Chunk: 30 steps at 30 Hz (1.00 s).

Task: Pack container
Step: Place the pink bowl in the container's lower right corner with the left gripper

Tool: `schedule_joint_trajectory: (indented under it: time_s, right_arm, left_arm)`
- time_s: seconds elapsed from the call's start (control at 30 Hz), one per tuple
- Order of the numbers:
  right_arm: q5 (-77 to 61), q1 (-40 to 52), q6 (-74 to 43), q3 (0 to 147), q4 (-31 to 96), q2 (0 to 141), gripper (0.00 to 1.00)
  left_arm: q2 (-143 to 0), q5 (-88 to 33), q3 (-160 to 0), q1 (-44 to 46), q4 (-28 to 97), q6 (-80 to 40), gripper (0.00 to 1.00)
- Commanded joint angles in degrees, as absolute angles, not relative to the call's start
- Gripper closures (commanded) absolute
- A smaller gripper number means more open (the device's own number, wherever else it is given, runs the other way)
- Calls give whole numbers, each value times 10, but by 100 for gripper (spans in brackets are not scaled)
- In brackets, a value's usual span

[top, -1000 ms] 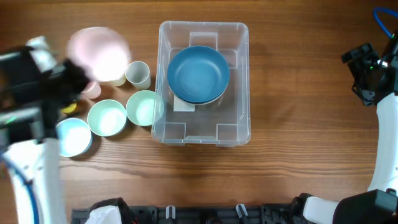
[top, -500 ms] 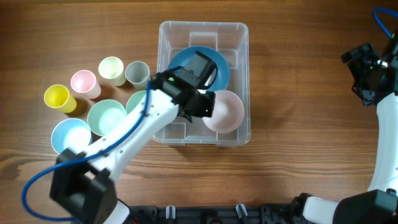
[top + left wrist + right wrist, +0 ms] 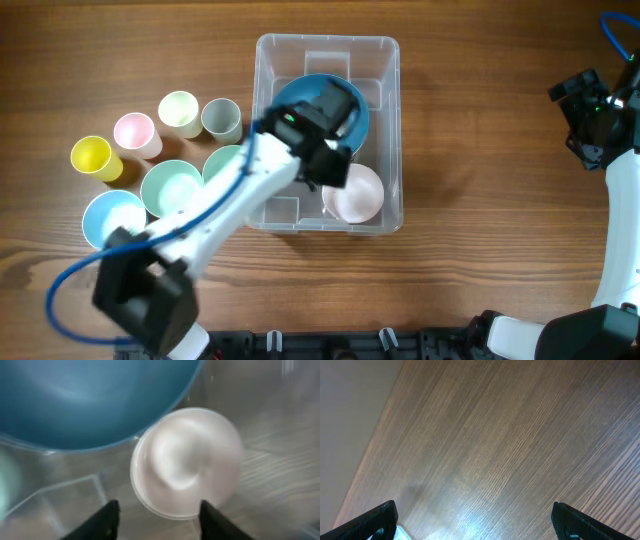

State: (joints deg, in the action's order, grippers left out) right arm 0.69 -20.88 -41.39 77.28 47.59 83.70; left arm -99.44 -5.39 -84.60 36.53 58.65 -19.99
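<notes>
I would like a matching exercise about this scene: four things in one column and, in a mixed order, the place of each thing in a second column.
Column A
1. pink bowl
2. blue bowl
3. yellow cup
4. right gripper

Column B
a. on the table, left of the container
b. in the container, at the end nearer the robot
c. over the bare table, fingers apart
d. in the container, at the far end

Pairs: 1-b, 2-d, 3-a, 4-c
</notes>
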Motion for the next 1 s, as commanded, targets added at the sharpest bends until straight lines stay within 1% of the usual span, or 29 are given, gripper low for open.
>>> schedule_joint_trajectory:
  time_s: [0.0,0.03,0.1,0.17,0.2,0.3,0.4,0.5,0.57,0.7,0.8,0.97]
  right_arm:
    - [13,-207,-422,771,476,844,0]
    - [13,-207,-422,771,476,844,0]
    - [13,-207,-422,771,476,844,0]
    - [13,-207,-422,771,476,844,1]
    - [13,-207,-422,771,476,844,1]
    - [13,-207,-422,771,476,844,0]
    - [13,-207,-422,771,476,844,0]
    - [13,-207,-422,771,476,844,0]
    - [13,-207,-422,771,476,844,0]
    - [13,-207,-422,771,476,844,0]
    - [13,-207,-422,771,476,844,1]
    - [13,-207,-422,771,476,844,0]
  left_arm:
    - [-887,1,-915,292,646,-218,40]
    - [-868,18,-917,269,666,-232,39]
    - [-818,77,-917,186,728,-263,39]
    - [-780,118,-917,83,782,-287,34]
    - [-768,124,-916,24,803,-293,30]
    - [-758,85,-896,-163,830,-296,22]
    - [-766,11,-842,-293,820,-296,21]
    - [-767,-34,-731,-385,762,-297,21]
    - [-767,-61,-644,-429,702,-297,22]
    - [-767,-73,-514,-479,592,-305,25]
    - [-768,-69,-453,-484,508,-303,28]
    - [-768,-64,-385,-483,405,-303,28]
